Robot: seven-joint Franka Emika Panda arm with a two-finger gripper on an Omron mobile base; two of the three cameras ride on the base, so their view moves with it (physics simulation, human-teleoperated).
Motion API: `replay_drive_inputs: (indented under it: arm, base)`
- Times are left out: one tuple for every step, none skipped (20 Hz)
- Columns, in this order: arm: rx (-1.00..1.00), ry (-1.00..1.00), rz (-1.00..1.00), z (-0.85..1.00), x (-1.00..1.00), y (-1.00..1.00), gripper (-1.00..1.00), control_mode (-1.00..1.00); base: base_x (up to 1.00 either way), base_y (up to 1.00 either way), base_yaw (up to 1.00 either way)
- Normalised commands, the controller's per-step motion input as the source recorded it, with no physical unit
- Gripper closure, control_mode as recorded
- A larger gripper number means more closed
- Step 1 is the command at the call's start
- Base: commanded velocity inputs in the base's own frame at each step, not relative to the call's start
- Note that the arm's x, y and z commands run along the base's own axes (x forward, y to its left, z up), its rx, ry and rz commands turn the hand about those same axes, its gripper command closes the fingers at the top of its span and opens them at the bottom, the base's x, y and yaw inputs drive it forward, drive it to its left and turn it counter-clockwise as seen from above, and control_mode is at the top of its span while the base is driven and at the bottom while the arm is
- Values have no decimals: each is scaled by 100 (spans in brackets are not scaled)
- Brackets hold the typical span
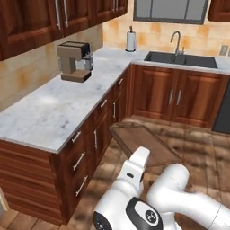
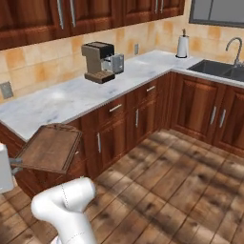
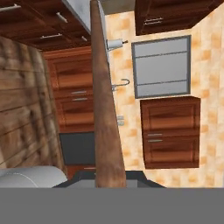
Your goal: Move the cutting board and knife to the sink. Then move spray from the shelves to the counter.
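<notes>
So, gripper [image 3: 108,181] clamped on the cutting board [image 1: 143,143], board held flat over the floor, sink [image 1: 179,59] well off

Even, soft rendered light is filling all 3 views w/ no single visible source and no glare, and the marble counter [image 1: 54,108] is reading brightest while the upper cabinets [image 1: 40,22] are sitting darker. Shadows are staying faint, just soft dark patches falling on the wood floor [image 2: 181,186] near the cabinet fronts. Everything is looking slightly soft and low-res w/ blocky edges, and in the hand view the cutting board [image 3: 104,109] is showing edge-on, close and blurry, w/ the room rolled sideways.
</notes>
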Motion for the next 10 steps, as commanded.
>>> replay_drive_inputs:
  arm:
    - [0, 0, 0, 0, 0, 0, 100, 100]
    - [0, 0, 0, 0, 0, 0, 100, 100]
    - [0, 0, 0, 0, 0, 0, 100, 100]
    - [0, 0, 0, 0, 0, 0, 100, 100]
    - [0, 0, 0, 0, 0, 0, 100, 100]
    - [0, 0, 0, 0, 0, 0, 100, 100]
    - [0, 0, 0, 0, 0, 0, 100, 100]
    - [0, 0, 0, 0, 0, 0, 100, 100]
    - [0, 0, 0, 0, 0, 0, 100, 100]
    - [0, 0, 0, 0, 0, 0, 100, 100]
  base:
    - [87, -7, 0]
    - [87, -7, 0]
    - [87, -7, 0]
    - [87, -7, 0]
    - [87, -8, 0]
    - [86, -8, -3]
    - [85, -8, -5]
    - [85, -7, -6]
    - [85, -7, -7]
    - [85, -7, -7]
